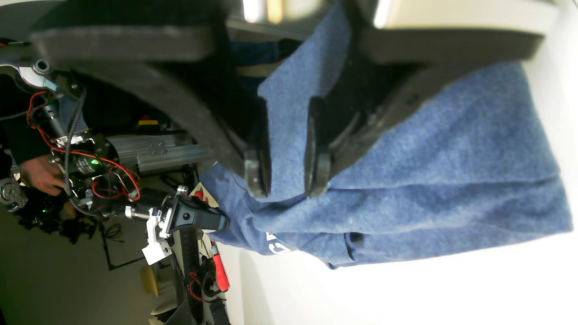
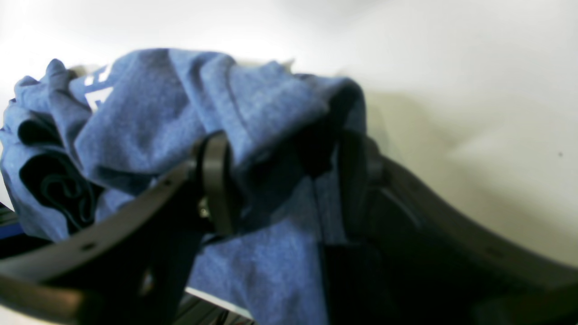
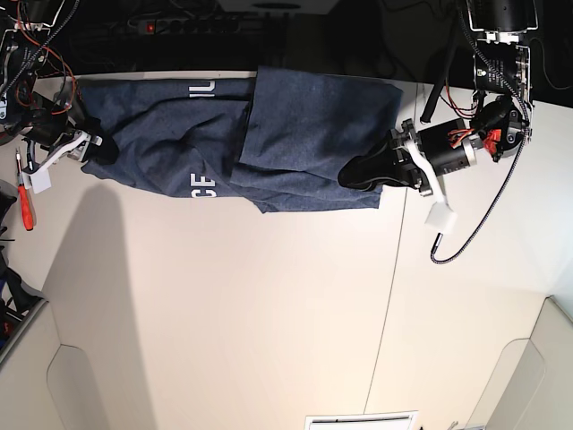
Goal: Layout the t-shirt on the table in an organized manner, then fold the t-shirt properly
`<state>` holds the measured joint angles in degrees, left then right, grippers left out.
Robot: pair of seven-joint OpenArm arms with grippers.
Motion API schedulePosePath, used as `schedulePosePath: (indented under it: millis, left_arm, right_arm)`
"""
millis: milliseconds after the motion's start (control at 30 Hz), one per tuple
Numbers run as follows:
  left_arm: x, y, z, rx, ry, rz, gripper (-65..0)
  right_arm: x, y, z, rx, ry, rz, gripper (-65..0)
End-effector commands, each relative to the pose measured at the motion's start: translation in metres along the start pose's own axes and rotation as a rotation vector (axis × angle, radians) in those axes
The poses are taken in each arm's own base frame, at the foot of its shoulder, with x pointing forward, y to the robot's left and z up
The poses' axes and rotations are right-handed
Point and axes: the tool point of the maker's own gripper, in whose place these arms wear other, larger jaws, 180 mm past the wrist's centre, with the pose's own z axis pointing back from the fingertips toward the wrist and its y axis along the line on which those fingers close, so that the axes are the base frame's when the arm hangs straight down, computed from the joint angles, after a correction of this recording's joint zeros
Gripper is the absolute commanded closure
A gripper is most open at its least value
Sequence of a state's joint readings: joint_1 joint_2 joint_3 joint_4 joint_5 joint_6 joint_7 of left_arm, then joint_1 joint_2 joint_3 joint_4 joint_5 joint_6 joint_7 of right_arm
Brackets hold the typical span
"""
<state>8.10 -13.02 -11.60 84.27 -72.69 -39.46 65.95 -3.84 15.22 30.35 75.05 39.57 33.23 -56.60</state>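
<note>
The navy-blue t-shirt [image 3: 304,125] lies stretched sideways along the far edge of the off-white table [image 3: 269,313], partly folded over itself, with white letters [image 3: 203,186] showing. My left gripper [image 3: 354,172] is part open over the shirt's right end; in the left wrist view, cloth [image 1: 451,180] shows through the narrow gap of the gripper [image 1: 286,180]. My right gripper [image 3: 89,148] is part open at the shirt's left end. In the right wrist view, bunched cloth [image 2: 153,113] shows between that gripper's fingers.
A red screwdriver [image 3: 25,210] lies at the table's left edge and also shows in the left wrist view [image 1: 221,273]. A dark seam line [image 3: 385,296] crosses the table. A black cable with a white tag [image 3: 440,218] hangs by the left arm. Wiring and equipment stand behind the far edge.
</note>
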Motion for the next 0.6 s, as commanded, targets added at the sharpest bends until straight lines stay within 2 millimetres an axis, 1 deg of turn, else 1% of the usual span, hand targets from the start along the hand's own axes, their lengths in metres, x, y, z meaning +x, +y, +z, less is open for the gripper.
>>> schedulePosePath:
  millis: [0, 233, 433, 567]
  left_arm:
    - [0.015, -0.007, 0.002, -0.023, -0.044, -0.027, -14.2]
    - [0.015, -0.007, 0.002, -0.023, -0.043, -0.027, -14.2]
    - [0.014, -0.007, 0.002, -0.023, -0.043, -0.027, -14.2]
    - [0.014, -0.007, 0.002, -0.023, -0.043, -0.027, -14.2]
  right_arm:
    - [0.012, -0.002, 0.006, -0.009, -0.03, 0.017, -32.9]
    - [0.016, -0.001, 0.007, -0.013, -0.037, 0.029, -32.9]
    - [0.017, -0.01, 0.012, -0.09, -0.013, 0.098, -32.9]
    - [0.025, -0.009, 0.016, -0.113, -0.029, 0.133, -32.9]
